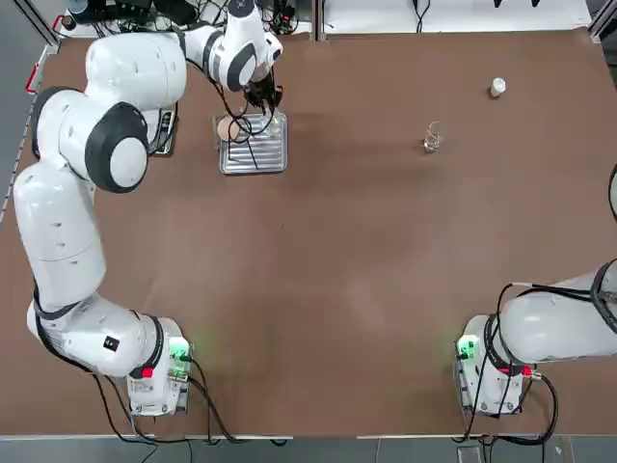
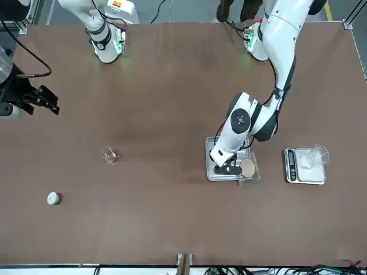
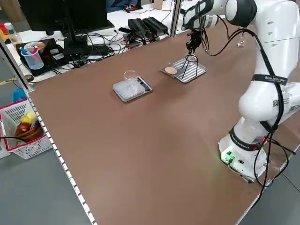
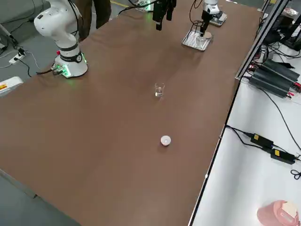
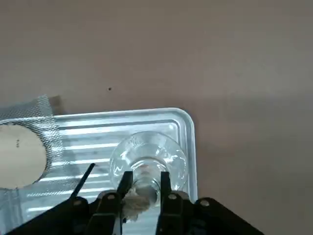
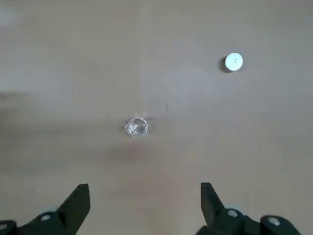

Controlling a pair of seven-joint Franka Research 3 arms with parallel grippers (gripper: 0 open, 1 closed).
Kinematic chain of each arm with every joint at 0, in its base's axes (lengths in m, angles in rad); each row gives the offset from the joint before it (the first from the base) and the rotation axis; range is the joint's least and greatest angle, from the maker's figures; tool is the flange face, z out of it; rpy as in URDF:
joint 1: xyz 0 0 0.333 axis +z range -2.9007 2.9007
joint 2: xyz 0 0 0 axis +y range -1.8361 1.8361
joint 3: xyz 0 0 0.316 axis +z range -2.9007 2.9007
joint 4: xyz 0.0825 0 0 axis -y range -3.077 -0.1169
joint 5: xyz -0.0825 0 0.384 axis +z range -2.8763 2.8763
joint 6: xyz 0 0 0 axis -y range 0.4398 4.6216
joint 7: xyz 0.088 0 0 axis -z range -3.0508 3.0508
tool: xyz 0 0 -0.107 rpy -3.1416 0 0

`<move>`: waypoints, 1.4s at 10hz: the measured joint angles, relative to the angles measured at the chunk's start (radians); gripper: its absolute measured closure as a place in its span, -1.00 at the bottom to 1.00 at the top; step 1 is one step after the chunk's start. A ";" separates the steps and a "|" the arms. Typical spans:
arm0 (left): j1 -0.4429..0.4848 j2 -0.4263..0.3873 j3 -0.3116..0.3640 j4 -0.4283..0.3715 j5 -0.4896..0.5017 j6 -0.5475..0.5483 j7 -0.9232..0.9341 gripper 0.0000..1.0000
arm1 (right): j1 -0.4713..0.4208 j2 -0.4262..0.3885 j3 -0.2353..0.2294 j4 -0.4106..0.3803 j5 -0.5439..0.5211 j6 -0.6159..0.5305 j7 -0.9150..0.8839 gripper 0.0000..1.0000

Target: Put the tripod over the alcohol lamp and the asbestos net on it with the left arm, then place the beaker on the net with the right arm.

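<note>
Two grippers: the left point(image 3: 190, 52) over the tray point(image 3: 187, 72), gripping the tripod; the right point(image 6: 145, 196) released, over table. Under the left: lamp point(image 5: 146, 161), net point(image 5: 36, 117) beside. Near the right: beaker point(image 6: 137, 127).

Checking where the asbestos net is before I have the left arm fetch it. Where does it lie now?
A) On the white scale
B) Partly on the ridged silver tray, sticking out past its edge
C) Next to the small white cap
B: the left wrist view shows the asbestos net over one end of the ridged silver tray, its mesh reaching beyond the rim.
</note>
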 joint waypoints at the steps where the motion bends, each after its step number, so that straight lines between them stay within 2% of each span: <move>1: 0.000 -0.010 0.000 0.014 0.000 -0.034 -0.005 0.46 | 0.000 0.000 0.000 0.000 0.000 0.000 0.000 -1.00; 6: -0.051 -0.019 -0.005 0.124 0.000 -0.184 -0.160 0.46 | 0.000 0.000 0.000 0.000 0.000 -0.001 0.000 -1.00; 12: -0.203 -0.012 -0.005 0.167 0.000 -0.192 -0.387 0.46 | 0.000 0.000 0.000 0.000 0.000 -0.001 0.000 -1.00; 14: -0.252 0.021 -0.002 0.196 0.000 -0.193 -0.437 0.46 | 0.000 0.000 0.000 0.000 0.000 -0.002 0.000 -1.00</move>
